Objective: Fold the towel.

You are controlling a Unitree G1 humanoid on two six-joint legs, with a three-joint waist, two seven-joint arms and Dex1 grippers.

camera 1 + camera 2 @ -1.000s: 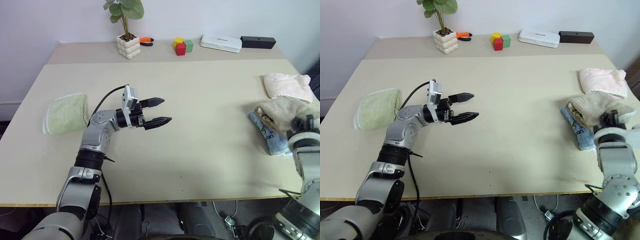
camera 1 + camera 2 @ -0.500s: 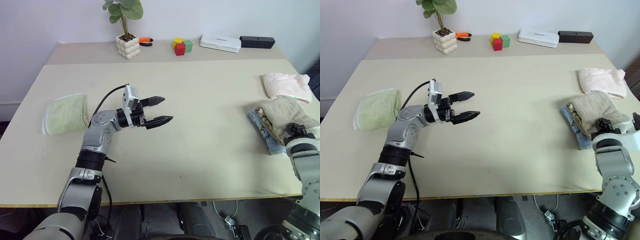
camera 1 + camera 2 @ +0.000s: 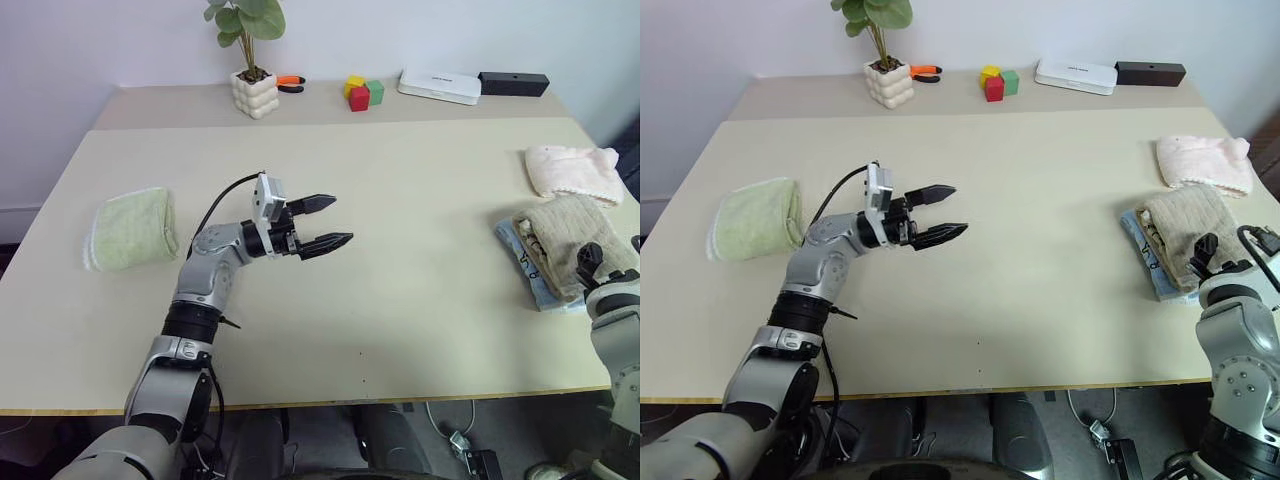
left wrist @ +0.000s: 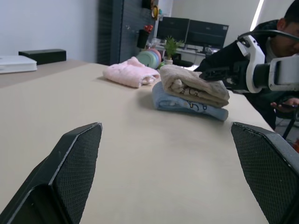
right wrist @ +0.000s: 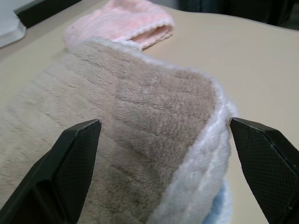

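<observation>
Seemingly towel (image 3: 565, 240) folded near table (image 3: 400, 200) edge.

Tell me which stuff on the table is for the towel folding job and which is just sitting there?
For the job:
beige towel, folded on the blue cloth
right gripper, open beside it

Just lying about:
blue cloth
pink towel
green towel
potted plant
colored blocks
white box
black box

Soft cloth on a smooth matt table

You see the towel (image 5: 140, 126) as thick, fuzzy tan terry with white corded edging, the pink towel (image 3: 572, 172) ribbed and fluffy, the table (image 3: 400, 200) matt and smooth, and the gripper fingers (image 4: 77, 163) black with cross-hatched pads.
</observation>
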